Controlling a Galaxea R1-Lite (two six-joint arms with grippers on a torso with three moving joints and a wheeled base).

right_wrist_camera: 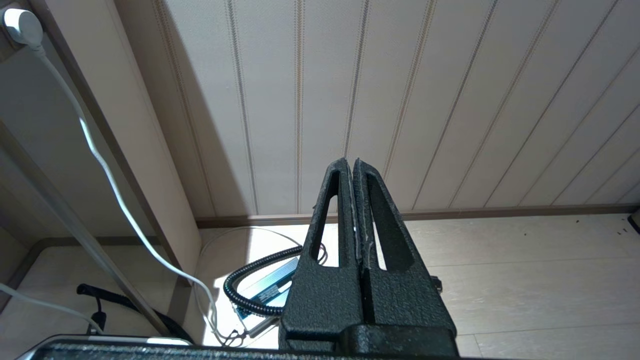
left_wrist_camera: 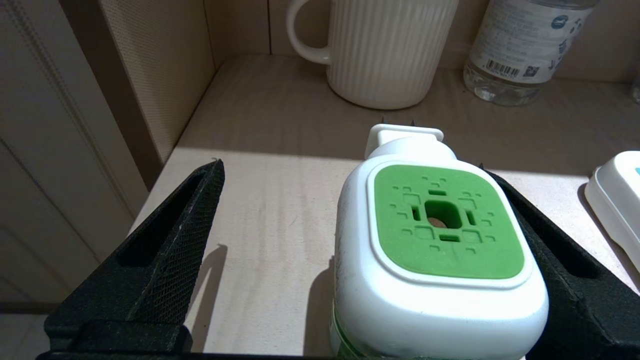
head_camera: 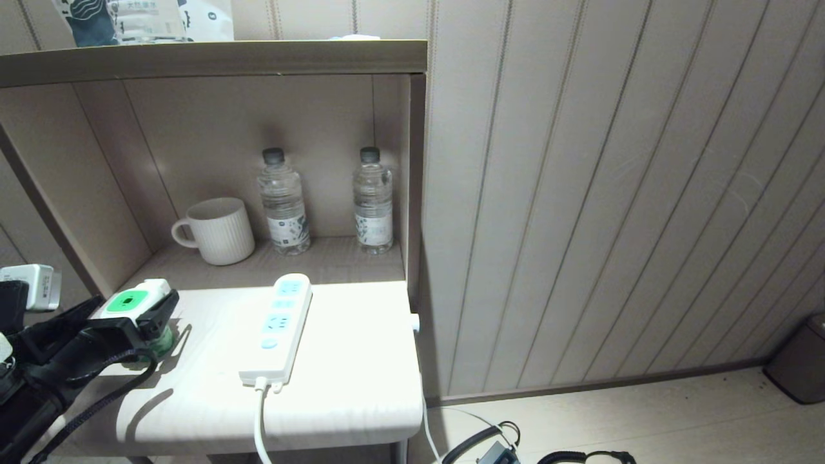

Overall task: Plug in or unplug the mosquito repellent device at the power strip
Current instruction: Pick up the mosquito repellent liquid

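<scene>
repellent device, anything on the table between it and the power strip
Nothing visible. The device stands on the table inside the open left pincer; only bare tabletop separates it from the strip.

Bedside niche, panelled wall, pale wood floor.

Beige open shelf unit (head_camera: 213, 61) with recessed niche; a pale table top (head_camera: 348, 386) juts out in front, brightly lit from above, niche behind in shade. Wall (head_camera: 612, 193) to the right: cream vertical panels with thin grooves, brown skirting (head_camera: 599, 385) at base. Floor (head_camera: 677, 425): light wood-look planks. Dark bin (head_camera: 802, 361) at the far right, by the wall. Strong light patch on the floor under the table edge.
</scene>
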